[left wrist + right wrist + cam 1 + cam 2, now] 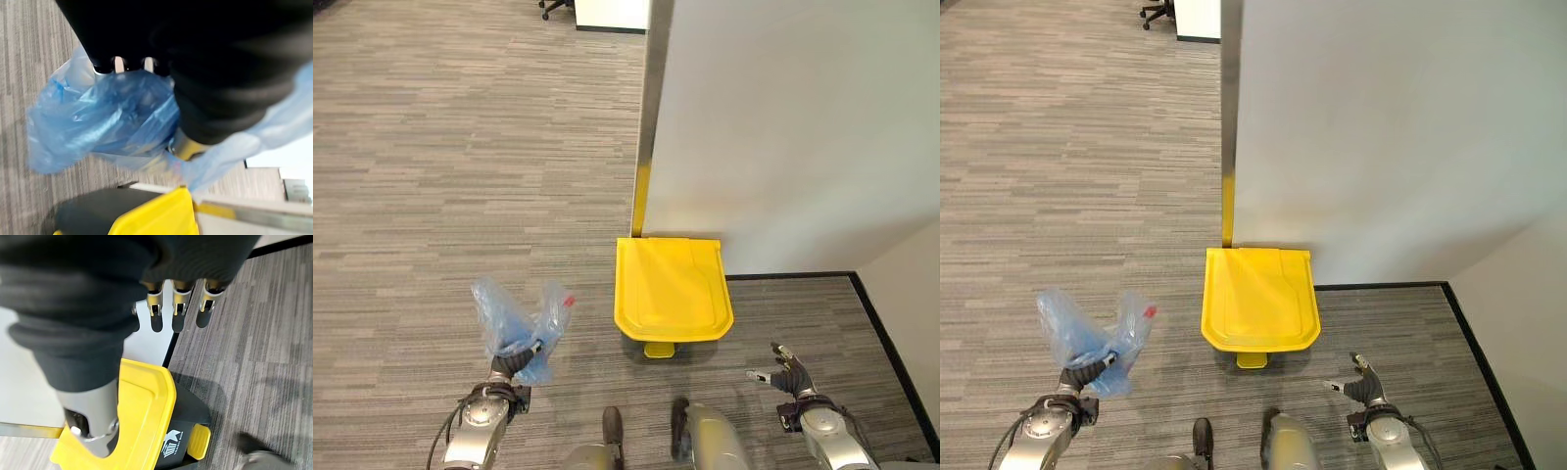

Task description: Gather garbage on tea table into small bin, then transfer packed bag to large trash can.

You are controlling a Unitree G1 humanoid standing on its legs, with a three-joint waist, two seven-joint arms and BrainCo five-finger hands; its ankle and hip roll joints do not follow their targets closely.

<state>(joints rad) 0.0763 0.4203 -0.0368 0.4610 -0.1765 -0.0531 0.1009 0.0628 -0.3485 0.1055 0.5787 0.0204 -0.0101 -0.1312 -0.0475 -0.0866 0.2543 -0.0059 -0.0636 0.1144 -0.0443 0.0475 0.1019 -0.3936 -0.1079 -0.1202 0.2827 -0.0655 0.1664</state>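
My left hand (513, 365) is shut on the gathered neck of a translucent blue garbage bag (514, 318), held above the carpet at the lower left. The bag (102, 117) bulges past the fingers in the left wrist view, and in the eye views something red shows at its top edge. To its right stands the large trash can, its yellow lid (671, 289) closed and a yellow foot pedal (658, 350) at its front. My right hand (790, 374) hangs open and empty at the lower right, to the right of the can. Its fingers (178, 303) are off to the right of the lid (142, 411).
A white wall (783, 127) with a metal corner strip (651, 108) rises right behind the can. A black baseboard (891, 343) runs along the floor at the right. Grey carpet (440, 166) stretches to the left. An office chair base (553, 8) stands far back.
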